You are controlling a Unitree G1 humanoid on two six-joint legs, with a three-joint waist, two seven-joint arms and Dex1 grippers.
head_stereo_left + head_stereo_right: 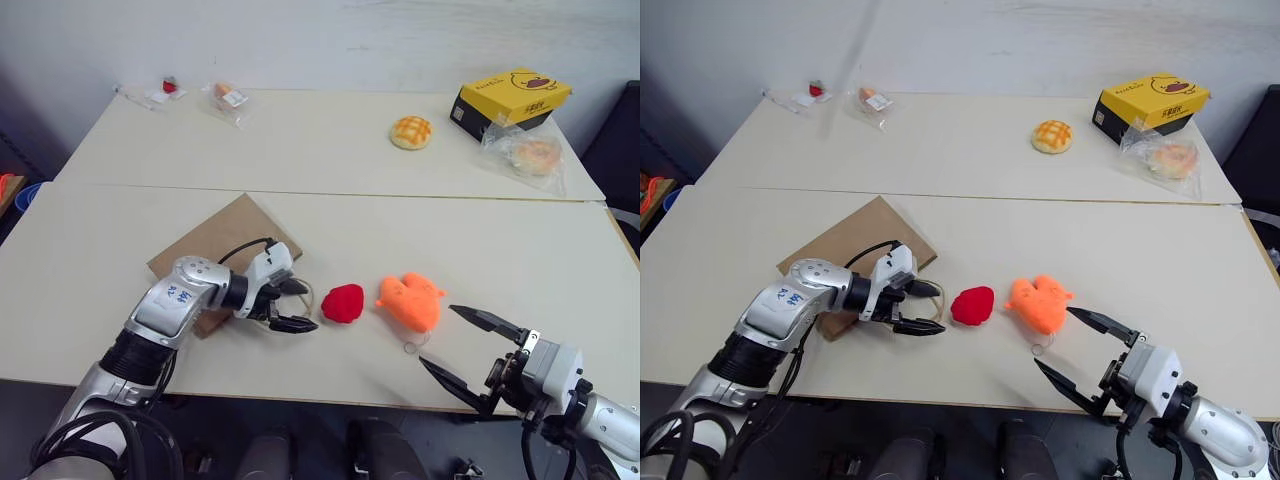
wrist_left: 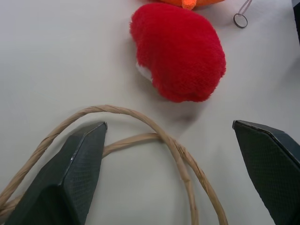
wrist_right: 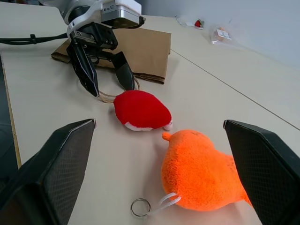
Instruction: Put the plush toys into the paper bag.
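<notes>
Left pincer (image 1: pixel 291 304) gapes empty over the flat brown paper bag's (image 1: pixel 215 250) cord handles at centre-left, beside the roundish red plush toy (image 1: pixel 343 303); right pincer (image 1: pixel 468 348) wide open, empty, lower right

Two pale tables (image 1: pixel 330 140) stand pushed together, their seam running across the middle. On the far table, a round checkered yellow bun (image 1: pixel 411 132) lies near a yellow cardboard box (image 1: pixel 510 98) with a cartoon face on its lid, and a clear plastic bag (image 1: pixel 530 155) holding a round pastry sits just beside the box. Toward the far left corner lie a small clear packet (image 1: pixel 228 98) with something orange inside and a small red item (image 1: pixel 170 86) in clear wrapping.
</notes>
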